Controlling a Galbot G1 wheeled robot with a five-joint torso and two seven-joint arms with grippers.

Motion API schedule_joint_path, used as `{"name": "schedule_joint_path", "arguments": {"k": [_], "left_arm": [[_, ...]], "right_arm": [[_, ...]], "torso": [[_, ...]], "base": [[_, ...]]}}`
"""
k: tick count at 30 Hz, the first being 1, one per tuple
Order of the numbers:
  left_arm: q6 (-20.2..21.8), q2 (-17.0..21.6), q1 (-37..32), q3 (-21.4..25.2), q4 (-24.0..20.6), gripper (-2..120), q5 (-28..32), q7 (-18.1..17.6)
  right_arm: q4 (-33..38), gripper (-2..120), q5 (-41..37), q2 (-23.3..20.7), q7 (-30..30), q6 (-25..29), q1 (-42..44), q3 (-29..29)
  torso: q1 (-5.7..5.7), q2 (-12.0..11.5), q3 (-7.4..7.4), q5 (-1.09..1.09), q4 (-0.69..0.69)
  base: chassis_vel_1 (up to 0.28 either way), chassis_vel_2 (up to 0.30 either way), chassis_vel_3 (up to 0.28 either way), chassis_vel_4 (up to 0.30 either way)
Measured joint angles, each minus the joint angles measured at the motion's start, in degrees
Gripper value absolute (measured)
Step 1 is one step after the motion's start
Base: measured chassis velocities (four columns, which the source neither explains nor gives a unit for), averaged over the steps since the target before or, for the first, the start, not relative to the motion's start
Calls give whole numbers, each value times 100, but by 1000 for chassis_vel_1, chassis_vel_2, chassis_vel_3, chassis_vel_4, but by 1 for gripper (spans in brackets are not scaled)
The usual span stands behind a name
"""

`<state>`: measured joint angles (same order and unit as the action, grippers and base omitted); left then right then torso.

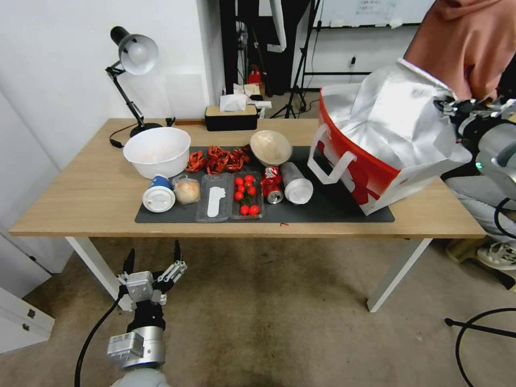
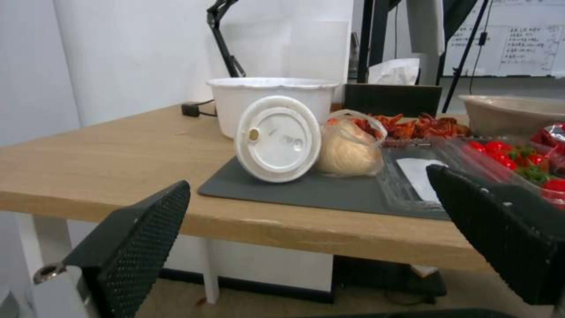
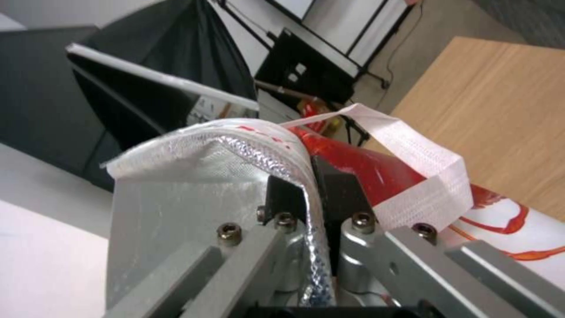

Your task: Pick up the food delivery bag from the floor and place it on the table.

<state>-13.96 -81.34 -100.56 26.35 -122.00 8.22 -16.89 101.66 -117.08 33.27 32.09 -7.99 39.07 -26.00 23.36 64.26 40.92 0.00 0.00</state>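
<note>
1. The right gripper [image 3: 310, 194] is clenched on the top rim of the food delivery bag [image 1: 376, 145], its two dark pads squeezing the folded foil edge [image 3: 276, 145] between them.
2. That rim is thin, crinkled and soft; it buckles around the pads, so I judge the grip holds the sheet rather than the bag's frame and may slip or tear under load.
3. One white strap handle [image 3: 412, 176] loops just beside the pads, and looks the sturdier place to take hold.
4. The bag sits tilted at the right end of the table [image 1: 80, 199], its base on the dark grey mat [image 1: 322, 207], near a fallen cup [image 1: 296, 184]. It seems light yet bulky.
5. The left gripper [image 1: 153, 263] hangs spread wide and empty below the table's front edge.
</note>
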Motion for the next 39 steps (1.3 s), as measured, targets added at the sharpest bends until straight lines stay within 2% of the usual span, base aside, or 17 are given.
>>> {"name": "schedule_joint_path", "arguments": {"k": [3, 14, 16, 18, 19, 23, 25, 27, 30, 31, 33, 35, 37, 39], "left_arm": [[0, -4, 5, -9, 7, 100, -2, -2], [-6, -5, 2, -30, 23, 100, -21, -7], [-11, -2, -8, -29, 11, 100, -21, -7], [-15, -1, -13, -27, 0, 100, -21, -7], [-24, 3, -33, -21, -9, 100, -21, -7], [-39, 12, -50, -18, -23, 100, -25, -7], [-45, 13, -59, -18, -27, 100, -31, -7], [-46, 14, -60, -19, -28, 100, -33, -8], [-48, 17, -62, -31, -28, 100, -48, -13], [-48, 17, -62, -31, -28, 100, -48, -13], [-47, 18, -58, -37, -36, 100, -48, -20], [-46, 19, -57, -38, -43, 100, -48, -21], [-41, 32, -52, -39, -61, 100, -39, -24], [-40, 35, -50, -37, -66, 100, -31, -25]], "right_arm": [[-126, 0, 34, 9, -26, -117, -107, 114], [-286, 0, 159, 24, -295, -415, -140, 224], [-317, 7, 289, 8, -329, -418, -219, 311], [-329, 9, 329, 6, -329, -415, -247, 342], [-339, 19, 422, 1, -296, -380, -301, 401], [-355, 27, 511, -14, -274, -341, -344, 452], [-379, 38, 591, -16, -269, -288, -380, 484], [-385, 41, 624, -15, -258, -255, -391, 497], [-382, 56, 709, -33, -263, -214, -400, 516], [-382, 56, 709, -33, -263, -214, -400, 516], [-336, 68, 768, -82, -317, -220, -386, 511], [-328, 72, 795, -91, -327, -220, -385, 510], [-283, 84, 880, -131, -411, -216, -361, 476], [-268, 85, 891, -141, -433, -215, -344, 453]], "torso": [[0, 0, 0, 0, 3], [0, 0, 0, 1, 0], [0, 0, 0, 0, 0], [0, 0, 0, 0, 1], [0, 0, 0, 0, 2], [0, 0, 0, 1, 1], [0, 0, 0, 0, 1], [0, 0, 0, 1, 1], [0, 0, 0, 1, 1], [0, 0, 0, 1, 1], [0, 0, 0, 0, 1], [0, 0, 0, 0, 1], [0, 0, 0, 0, 2], [0, 0, 0, 0, 2]], "base": [[0, 0, 0, 0], [0, 0, 0, 0], [0, 0, 0, 0], [0, 0, 0, 0], [0, 0, 0, 0], [0, 0, 0, 0], [0, 0, 0, 0], [0, 0, 0, 0], [0, 0, 0, 0], [0, 0, 0, 0], [0, 0, 0, 0], [0, 0, 0, 0], [0, 0, 0, 0], [0, 0, 0, 0]]}}
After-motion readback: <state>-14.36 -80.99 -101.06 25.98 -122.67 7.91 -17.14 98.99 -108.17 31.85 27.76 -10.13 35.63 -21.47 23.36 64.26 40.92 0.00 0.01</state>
